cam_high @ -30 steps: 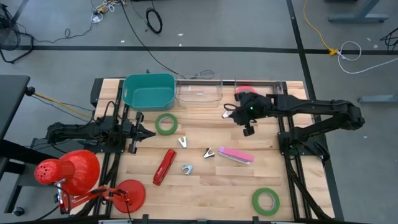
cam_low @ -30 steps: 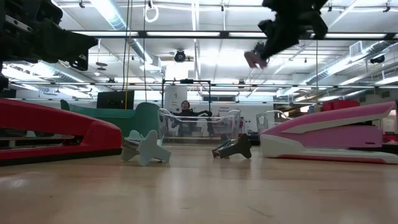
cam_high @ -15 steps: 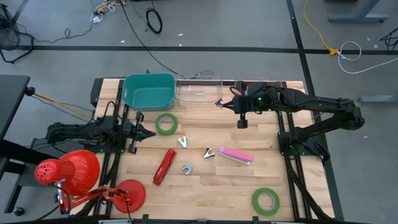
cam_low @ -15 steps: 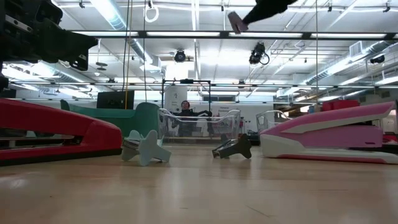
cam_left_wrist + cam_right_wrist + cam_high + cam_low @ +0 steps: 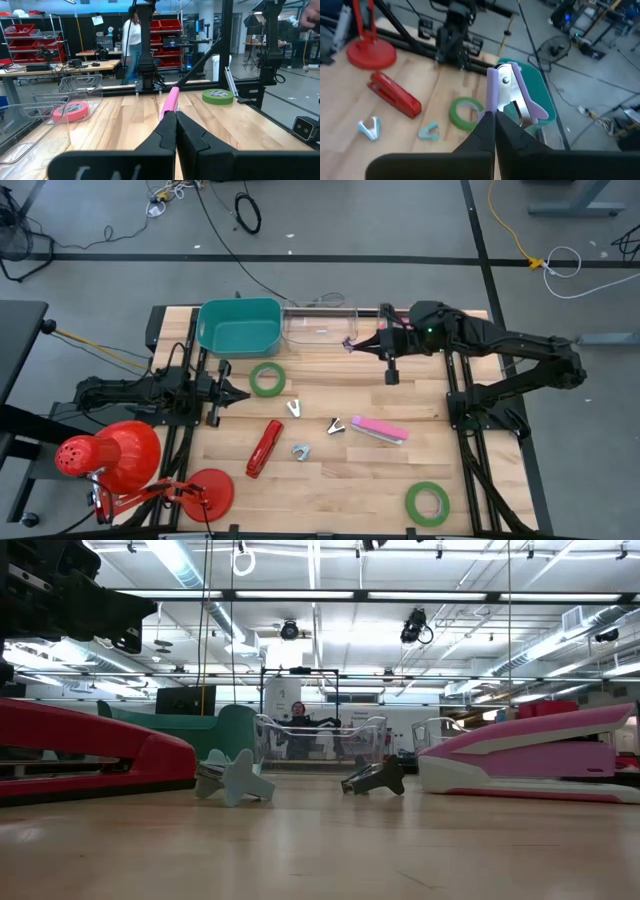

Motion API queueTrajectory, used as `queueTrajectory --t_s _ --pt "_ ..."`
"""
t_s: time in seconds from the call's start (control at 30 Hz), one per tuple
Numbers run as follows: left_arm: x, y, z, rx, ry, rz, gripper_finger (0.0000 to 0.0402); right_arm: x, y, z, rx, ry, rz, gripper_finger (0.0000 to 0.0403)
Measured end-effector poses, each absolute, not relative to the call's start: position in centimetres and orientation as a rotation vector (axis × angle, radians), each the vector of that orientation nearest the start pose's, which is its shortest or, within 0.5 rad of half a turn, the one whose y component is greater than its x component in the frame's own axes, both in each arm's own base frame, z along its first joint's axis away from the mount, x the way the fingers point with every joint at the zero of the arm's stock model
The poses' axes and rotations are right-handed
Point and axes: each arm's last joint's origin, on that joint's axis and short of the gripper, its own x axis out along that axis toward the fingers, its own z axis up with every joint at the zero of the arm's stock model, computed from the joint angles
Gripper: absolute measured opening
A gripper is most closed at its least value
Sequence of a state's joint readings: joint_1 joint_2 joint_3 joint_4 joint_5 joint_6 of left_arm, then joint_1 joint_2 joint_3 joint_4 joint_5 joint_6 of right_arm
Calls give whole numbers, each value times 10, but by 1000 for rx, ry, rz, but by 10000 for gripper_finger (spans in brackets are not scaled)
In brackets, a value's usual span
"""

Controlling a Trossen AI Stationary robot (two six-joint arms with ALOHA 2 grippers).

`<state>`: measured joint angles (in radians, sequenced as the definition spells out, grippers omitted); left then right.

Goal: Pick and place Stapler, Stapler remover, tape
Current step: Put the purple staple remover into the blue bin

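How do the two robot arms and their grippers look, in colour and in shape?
Both arms are black, jointed and slim. The right arm shows a small green light near its wrist. The left gripper and the right gripper each end in two dark tapered fingers.

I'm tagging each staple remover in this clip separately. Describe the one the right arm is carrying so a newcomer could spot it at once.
Start at the clear bin on the table's far edge, beside the teal bin. Just by its right end hangs the right gripper, jaws shut on the purple staple remover. It is the only purple one and the only one in the air; the other three staple removers lie mid-table by the staplers.
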<state>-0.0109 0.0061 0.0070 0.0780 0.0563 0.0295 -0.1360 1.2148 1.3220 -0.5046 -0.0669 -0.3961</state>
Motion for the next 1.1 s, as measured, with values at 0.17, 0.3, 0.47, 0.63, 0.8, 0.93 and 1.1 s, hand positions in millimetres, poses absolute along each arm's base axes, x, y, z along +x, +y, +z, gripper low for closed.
queueTrajectory --t_s 0.17,0.3,0.47,0.63,0.8,0.93,1.1 --pt "97 -3 173 31 -80 -65 3 252 -31 411 -286 342 30 0" --pt "97 -2 173 31 -85 -46 3 253 -30 415 -233 290 61 0" --pt "97 -2 177 42 -117 -44 3 254 -29 420 -176 229 90 0" --pt "95 -3 186 -22 -211 -65 3 256 -28 427 -144 160 126 0" --pt "92 -2 197 -36 -331 -61 3 256 -27 433 -98 97 152 0" --pt "90 -2 204 -33 -407 -67 3 257 -26 437 -72 51 173 0" --pt "86 -2 212 -35 -502 -62 3 257 -25 441 -40 21 203 0"
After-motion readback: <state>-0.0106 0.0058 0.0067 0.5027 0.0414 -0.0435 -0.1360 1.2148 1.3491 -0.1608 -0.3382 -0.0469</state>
